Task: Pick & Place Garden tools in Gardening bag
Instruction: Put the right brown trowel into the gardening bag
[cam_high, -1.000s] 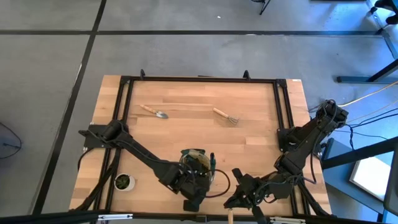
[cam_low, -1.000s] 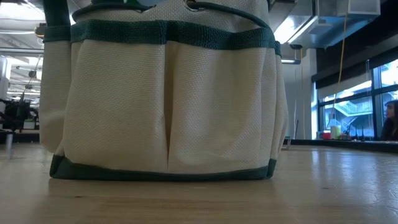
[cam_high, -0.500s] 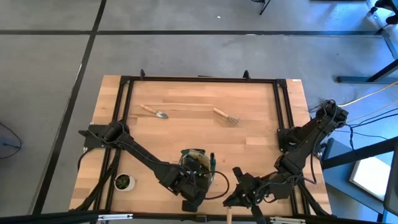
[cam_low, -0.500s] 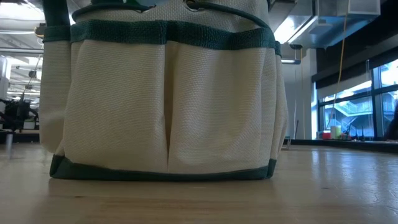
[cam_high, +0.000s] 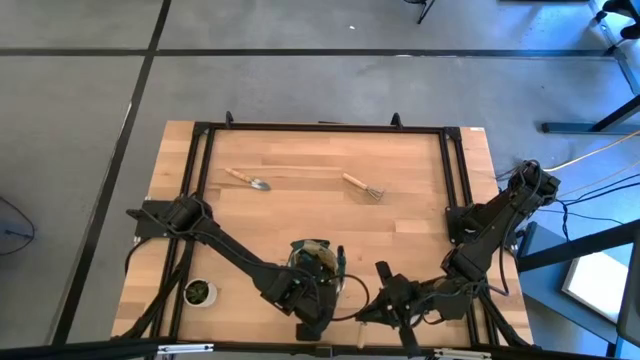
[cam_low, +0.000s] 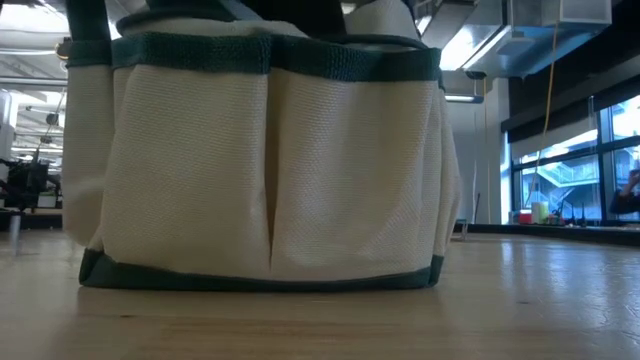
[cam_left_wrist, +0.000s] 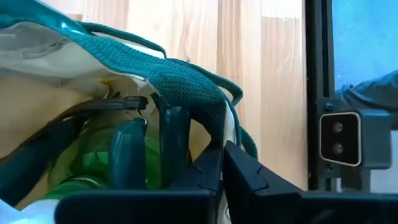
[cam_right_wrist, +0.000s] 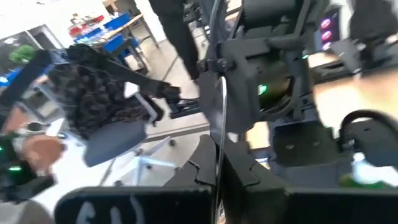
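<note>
The gardening bag, khaki with green trim, stands near the table's near edge and fills the low view. Inside it I see a green spray bottle and dark handles. My left gripper is shut on the bag's near rim. To the bag's right my right gripper is shut on a wooden-handled tool. A trowel and a fork lie flat toward the far edge. My left gripper pinches the bag's green trimmed rim between its two fingers, coming steeply from above on the bag's near side. The rim is bunched where the fingers meet. The bag stands on the table on its base. My right gripper pinches a thin metal part of the tool between its two fingers, which lie about level. That part rises edge-on from between them. The wooden handle points toward the table's near edge. Whether the tool touches the table I cannot tell.
A small potted plant stands at the near left. A black frame runs around the table's edges. Bare wood lies between the bag and the two far tools. A person shows in the room beyond, in the right wrist view.
My left gripper has sunk a little onto the bag's near rim and taken hold of it. In the low view the rim, level before, is now pushed down at the middle and bulges up at the right. My right gripper has turned a little, shifting the wooden handle.
</note>
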